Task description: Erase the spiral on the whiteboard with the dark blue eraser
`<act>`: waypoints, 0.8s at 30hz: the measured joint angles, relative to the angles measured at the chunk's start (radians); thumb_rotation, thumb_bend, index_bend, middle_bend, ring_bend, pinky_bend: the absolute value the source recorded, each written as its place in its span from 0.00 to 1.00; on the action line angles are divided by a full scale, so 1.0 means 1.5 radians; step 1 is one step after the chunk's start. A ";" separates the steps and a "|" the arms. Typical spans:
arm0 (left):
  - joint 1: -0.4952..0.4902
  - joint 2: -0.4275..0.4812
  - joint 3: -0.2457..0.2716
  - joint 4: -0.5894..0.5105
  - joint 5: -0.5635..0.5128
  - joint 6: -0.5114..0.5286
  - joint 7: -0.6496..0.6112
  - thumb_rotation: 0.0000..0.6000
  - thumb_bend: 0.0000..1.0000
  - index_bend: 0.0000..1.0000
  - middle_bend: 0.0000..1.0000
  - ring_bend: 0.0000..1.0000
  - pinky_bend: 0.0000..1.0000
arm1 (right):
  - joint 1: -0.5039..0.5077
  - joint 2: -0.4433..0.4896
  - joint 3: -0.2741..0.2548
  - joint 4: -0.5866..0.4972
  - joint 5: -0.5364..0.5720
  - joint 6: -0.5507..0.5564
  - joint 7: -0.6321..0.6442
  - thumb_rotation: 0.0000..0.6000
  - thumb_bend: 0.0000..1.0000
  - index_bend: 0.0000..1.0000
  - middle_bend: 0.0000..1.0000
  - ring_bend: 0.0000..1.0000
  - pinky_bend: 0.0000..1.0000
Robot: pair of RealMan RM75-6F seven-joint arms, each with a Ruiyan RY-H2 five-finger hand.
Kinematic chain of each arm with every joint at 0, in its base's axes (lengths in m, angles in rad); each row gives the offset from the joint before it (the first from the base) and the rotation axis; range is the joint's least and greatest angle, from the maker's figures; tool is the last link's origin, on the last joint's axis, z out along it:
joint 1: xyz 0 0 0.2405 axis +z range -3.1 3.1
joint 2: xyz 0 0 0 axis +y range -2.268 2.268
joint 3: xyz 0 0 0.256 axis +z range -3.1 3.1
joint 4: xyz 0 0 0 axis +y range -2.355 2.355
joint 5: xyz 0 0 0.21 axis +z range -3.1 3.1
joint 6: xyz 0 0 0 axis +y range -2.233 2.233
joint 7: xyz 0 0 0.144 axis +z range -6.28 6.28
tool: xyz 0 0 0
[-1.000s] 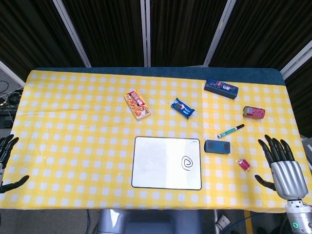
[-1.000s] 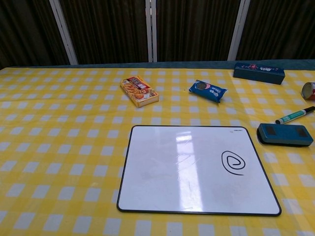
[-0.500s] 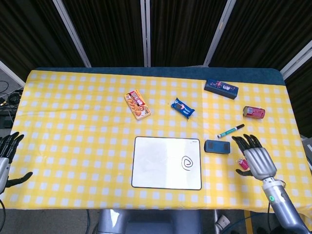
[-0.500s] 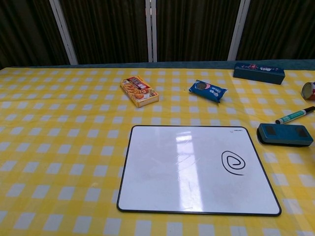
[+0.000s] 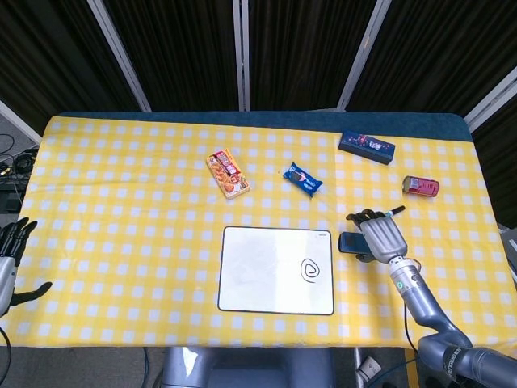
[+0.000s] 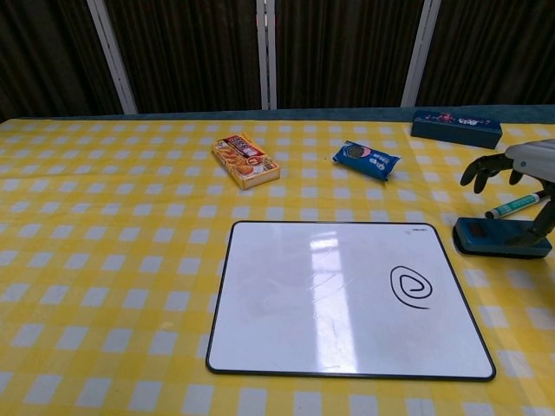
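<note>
The whiteboard [image 5: 258, 275] [image 6: 303, 303] lies at the front middle of the table, with the black spiral [image 5: 312, 271] [image 6: 409, 286] near its right edge. Just right of the board sits the dark blue eraser [image 5: 350, 242] [image 6: 499, 237]. My right hand [image 5: 380, 234] [image 6: 519, 163] hovers over the eraser's right part with its fingers spread and curved downward, holding nothing. In the chest view its thumb reaches down beside the eraser's right end. In the head view the hand hides only the right part of the eraser. My left hand [image 5: 11, 257] hangs open at the table's left edge.
A green marker [image 5: 393, 212] [image 6: 519, 204] lies just behind the eraser, under the right hand. Further back are a red can [image 5: 421, 187], a dark blue box [image 5: 367, 146] [image 6: 456, 128], a blue snack packet [image 5: 302, 179] [image 6: 366, 160] and an orange snack box [image 5: 228, 173] [image 6: 246, 160].
My right hand has moved from the table's right front edge leftward and away from me, and now stands over the eraser. The left hand has barely shifted.
</note>
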 measured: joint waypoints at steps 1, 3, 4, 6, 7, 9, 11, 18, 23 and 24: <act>0.000 0.000 0.000 0.001 -0.001 -0.001 -0.001 1.00 0.00 0.00 0.00 0.00 0.00 | 0.001 -0.003 -0.002 0.005 0.000 0.000 -0.002 1.00 0.00 0.27 0.30 0.21 0.29; -0.001 0.000 -0.001 0.002 -0.003 -0.002 -0.002 1.00 0.00 0.00 0.00 0.00 0.00 | 0.002 -0.011 -0.008 0.019 -0.001 0.003 -0.006 1.00 0.00 0.28 0.32 0.22 0.30; -0.001 0.001 -0.001 0.002 -0.003 -0.002 -0.003 1.00 0.00 0.00 0.00 0.00 0.00 | 0.002 -0.014 -0.010 0.024 -0.003 0.005 -0.007 1.00 0.01 0.28 0.33 0.23 0.31; -0.001 0.001 0.000 0.001 -0.002 -0.001 -0.002 1.00 0.00 0.00 0.00 0.00 0.00 | 0.002 -0.020 -0.015 0.037 -0.007 0.010 -0.007 1.00 0.02 0.29 0.34 0.25 0.32; -0.001 0.001 0.000 0.000 -0.002 -0.001 -0.002 1.00 0.00 0.00 0.00 0.00 0.00 | 0.003 -0.022 -0.018 0.043 -0.010 0.011 -0.007 1.00 0.03 0.30 0.34 0.25 0.33; -0.002 0.001 0.000 -0.001 -0.002 -0.002 0.000 1.00 0.00 0.00 0.00 0.00 0.00 | 0.004 -0.028 -0.022 0.059 -0.016 0.016 -0.007 1.00 0.04 0.30 0.35 0.27 0.34; -0.003 0.001 0.000 -0.003 -0.002 -0.003 0.001 1.00 0.00 0.00 0.00 0.00 0.00 | 0.006 -0.033 -0.025 0.072 -0.020 0.018 -0.005 1.00 0.06 0.31 0.36 0.27 0.34; -0.005 -0.001 0.001 -0.004 -0.005 -0.006 0.005 1.00 0.00 0.00 0.00 0.00 0.00 | 0.009 -0.048 -0.037 0.102 -0.027 0.022 -0.002 1.00 0.07 0.32 0.37 0.29 0.35; -0.008 -0.004 0.000 -0.001 -0.012 -0.011 0.009 1.00 0.00 0.00 0.00 0.00 0.00 | 0.010 -0.062 -0.042 0.122 -0.032 0.023 0.009 1.00 0.12 0.35 0.42 0.34 0.38; -0.008 -0.004 0.000 -0.001 -0.013 -0.011 0.010 1.00 0.00 0.00 0.00 0.00 0.00 | 0.011 -0.064 -0.044 0.126 -0.033 0.023 0.012 1.00 0.13 0.36 0.43 0.34 0.39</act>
